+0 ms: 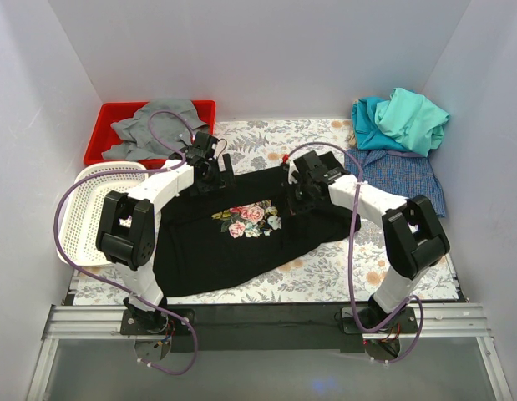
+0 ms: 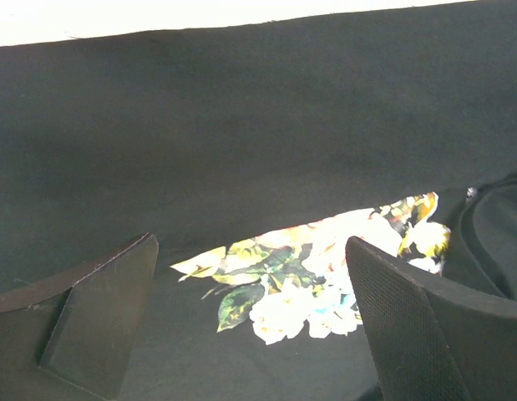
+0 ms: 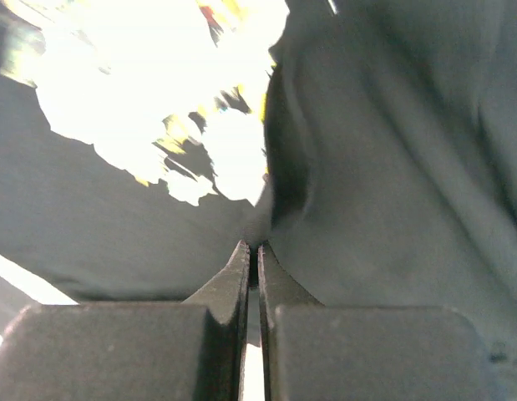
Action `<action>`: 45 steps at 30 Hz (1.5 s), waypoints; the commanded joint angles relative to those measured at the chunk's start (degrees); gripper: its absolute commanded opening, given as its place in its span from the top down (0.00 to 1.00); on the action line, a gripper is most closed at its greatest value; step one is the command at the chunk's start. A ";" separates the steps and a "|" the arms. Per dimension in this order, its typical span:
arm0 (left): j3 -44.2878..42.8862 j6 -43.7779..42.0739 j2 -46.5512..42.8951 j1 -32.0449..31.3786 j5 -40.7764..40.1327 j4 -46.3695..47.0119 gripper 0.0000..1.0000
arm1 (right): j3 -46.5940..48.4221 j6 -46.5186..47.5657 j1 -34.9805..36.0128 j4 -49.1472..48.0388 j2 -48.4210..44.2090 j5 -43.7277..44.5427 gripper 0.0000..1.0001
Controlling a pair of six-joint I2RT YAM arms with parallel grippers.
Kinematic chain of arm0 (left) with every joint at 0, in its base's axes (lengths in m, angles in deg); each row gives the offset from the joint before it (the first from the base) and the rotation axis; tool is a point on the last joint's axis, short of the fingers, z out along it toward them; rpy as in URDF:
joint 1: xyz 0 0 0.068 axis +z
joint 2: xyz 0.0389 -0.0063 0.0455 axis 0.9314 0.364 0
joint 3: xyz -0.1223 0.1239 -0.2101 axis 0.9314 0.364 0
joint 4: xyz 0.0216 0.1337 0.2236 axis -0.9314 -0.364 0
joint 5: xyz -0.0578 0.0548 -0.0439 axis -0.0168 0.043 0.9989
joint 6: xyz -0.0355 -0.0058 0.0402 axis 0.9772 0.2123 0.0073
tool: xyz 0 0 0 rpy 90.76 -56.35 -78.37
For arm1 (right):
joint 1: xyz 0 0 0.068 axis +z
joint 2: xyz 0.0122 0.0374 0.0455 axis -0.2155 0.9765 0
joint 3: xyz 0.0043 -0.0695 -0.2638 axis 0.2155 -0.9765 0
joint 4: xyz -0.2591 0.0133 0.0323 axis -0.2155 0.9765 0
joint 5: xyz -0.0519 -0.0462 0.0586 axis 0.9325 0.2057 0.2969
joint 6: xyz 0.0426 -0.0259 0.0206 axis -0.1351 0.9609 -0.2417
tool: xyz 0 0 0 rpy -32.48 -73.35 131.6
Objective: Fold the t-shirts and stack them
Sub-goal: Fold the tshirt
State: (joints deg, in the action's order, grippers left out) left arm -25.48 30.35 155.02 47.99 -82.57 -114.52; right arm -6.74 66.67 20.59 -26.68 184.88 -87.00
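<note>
Lying spread on the worktop (image 1: pixel 350 271), the black t-shirt (image 1: pixel 233 251) sits under both claws. The left claw (image 2: pixel 251 242) is spread wide over the cloth, with the rose print (image 2: pixel 308 288) just ahead of it. The right claw (image 3: pixel 252 251) is pressed together, pinching a fold of the black t-shirt.

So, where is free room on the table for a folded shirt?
Free: the floral cloth between the black shirt and the near edge, toward the right; also the far strip between red bin and teal shirt. Crowded: left at the white basket, far right at the checked shirt.
</note>
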 commanded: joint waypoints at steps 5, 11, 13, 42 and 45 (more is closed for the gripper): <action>-1.23 2.03 -5.09 0.36 -6.68 -0.99 0.05 | 13.12 1.01 0.80 -2.87 9.20 -7.93 0.98; -1.23 2.21 -5.18 0.36 -6.33 -1.61 0.05 | 16.92 2.41 1.06 -0.76 13.80 -10.94 0.53; -1.32 2.30 -5.09 0.36 -6.33 -1.78 0.04 | 15.52 3.03 1.06 0.21 12.05 -6.55 0.48; -0.88 1.59 -3.43 0.36 -5.36 -0.90 0.05 | 17.36 11.20 -1.66 -1.37 12.92 21.86 0.41; -0.97 1.51 -3.07 0.36 -5.36 -0.82 0.05 | 17.89 11.64 -1.66 -1.81 13.45 20.54 0.41</action>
State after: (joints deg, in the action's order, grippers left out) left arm -25.70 32.12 153.58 47.99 -87.05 -115.74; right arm 8.58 76.83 19.26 -26.41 197.77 -65.43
